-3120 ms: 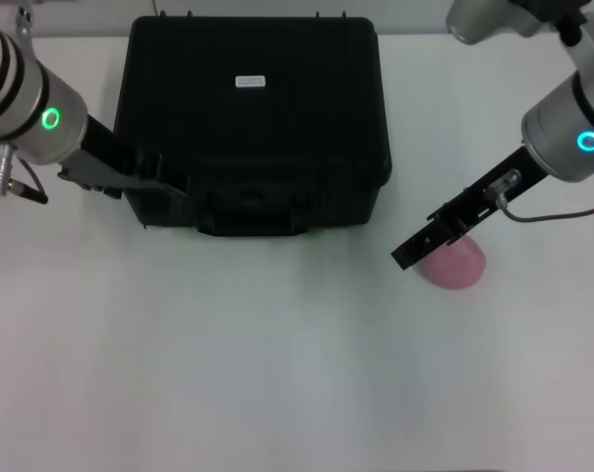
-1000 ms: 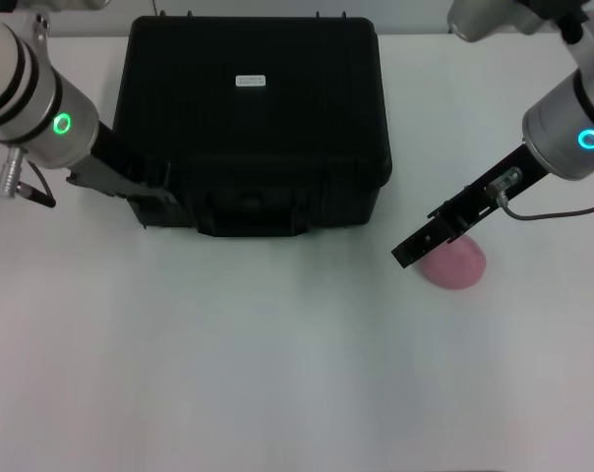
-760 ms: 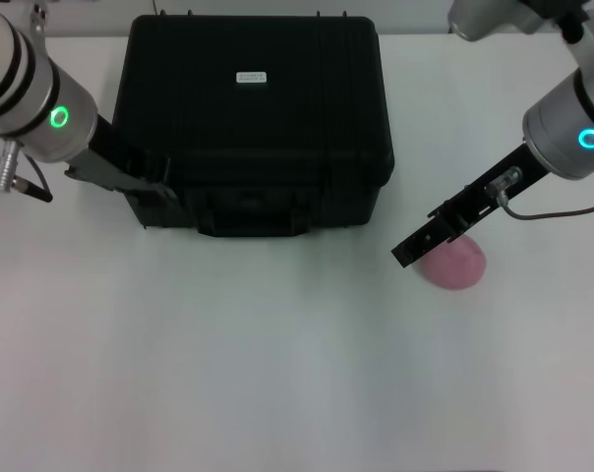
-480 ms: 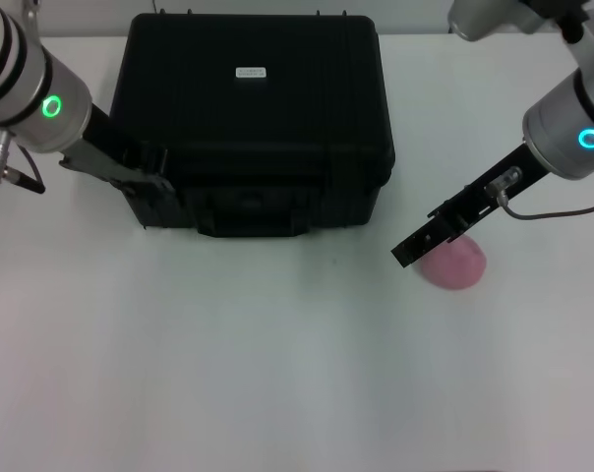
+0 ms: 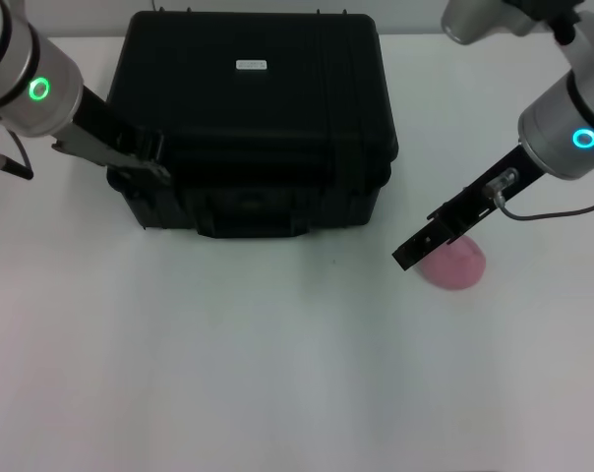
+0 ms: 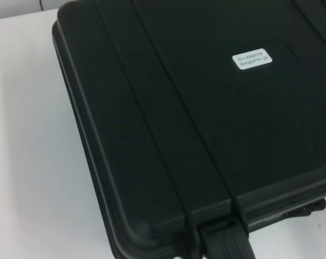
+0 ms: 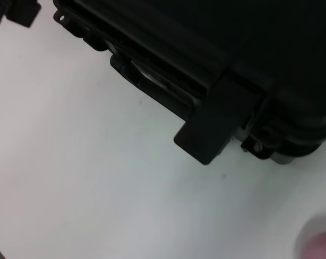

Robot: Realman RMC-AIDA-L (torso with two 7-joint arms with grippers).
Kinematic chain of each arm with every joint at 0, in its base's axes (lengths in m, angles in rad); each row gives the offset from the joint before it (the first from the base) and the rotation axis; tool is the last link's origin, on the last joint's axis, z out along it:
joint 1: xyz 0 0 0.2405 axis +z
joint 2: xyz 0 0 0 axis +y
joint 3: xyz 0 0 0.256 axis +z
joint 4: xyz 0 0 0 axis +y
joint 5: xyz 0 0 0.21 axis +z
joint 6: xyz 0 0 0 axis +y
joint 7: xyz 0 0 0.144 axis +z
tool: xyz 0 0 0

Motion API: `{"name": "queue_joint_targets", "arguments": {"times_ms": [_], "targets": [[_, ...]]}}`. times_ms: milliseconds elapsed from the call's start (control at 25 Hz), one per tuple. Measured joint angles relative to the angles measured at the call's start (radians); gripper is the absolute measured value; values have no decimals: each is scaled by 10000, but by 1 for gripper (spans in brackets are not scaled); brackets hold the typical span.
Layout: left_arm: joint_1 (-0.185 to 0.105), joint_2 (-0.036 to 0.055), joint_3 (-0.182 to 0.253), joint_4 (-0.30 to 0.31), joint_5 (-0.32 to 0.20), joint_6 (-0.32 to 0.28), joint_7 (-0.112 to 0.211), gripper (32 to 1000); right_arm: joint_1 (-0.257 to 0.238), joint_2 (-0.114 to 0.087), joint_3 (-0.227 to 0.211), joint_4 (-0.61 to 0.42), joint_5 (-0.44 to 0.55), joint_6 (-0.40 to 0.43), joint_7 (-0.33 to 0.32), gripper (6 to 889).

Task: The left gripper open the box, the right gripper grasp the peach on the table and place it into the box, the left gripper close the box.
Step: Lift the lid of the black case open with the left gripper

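Observation:
The black box [image 5: 258, 118] stands at the back middle of the white table, with its white label [image 5: 250, 65] on the lid. My left gripper [image 5: 145, 162], on the green-ringed arm, is against the lid's front left corner, and the lid's front edge stands slightly raised. The left wrist view looks down on the lid [image 6: 179, 108] and label [image 6: 252, 59]. The pink peach [image 5: 459, 265] lies on the table to the right of the box. My right gripper [image 5: 407, 256], on the blue-ringed arm, hangs over the peach's left edge. The right wrist view shows the box front [image 7: 249, 32] and a sliver of peach [image 7: 322, 245].
The white table [image 5: 277, 374] stretches bare in front of the box and the peach. A cable [image 5: 553, 211] hangs from the right wrist. The table's back edge runs just behind the box.
The left arm has moved up and back, and the lid's front edge has come up with it; the label has shifted toward the back. The right arm and peach have stayed put.

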Motion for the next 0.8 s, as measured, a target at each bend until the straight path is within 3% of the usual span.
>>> {"name": "queue_joint_targets", "arguments": {"times_ms": [360, 800], "targets": [[-103, 1, -537, 21, -5, -141, 368, 360, 195, 1, -32, 287, 1, -56, 9, 853], [-479, 2, -1060, 89, 2, -320, 707, 361, 281, 0, -57, 487, 6, -73, 10, 853]]}}
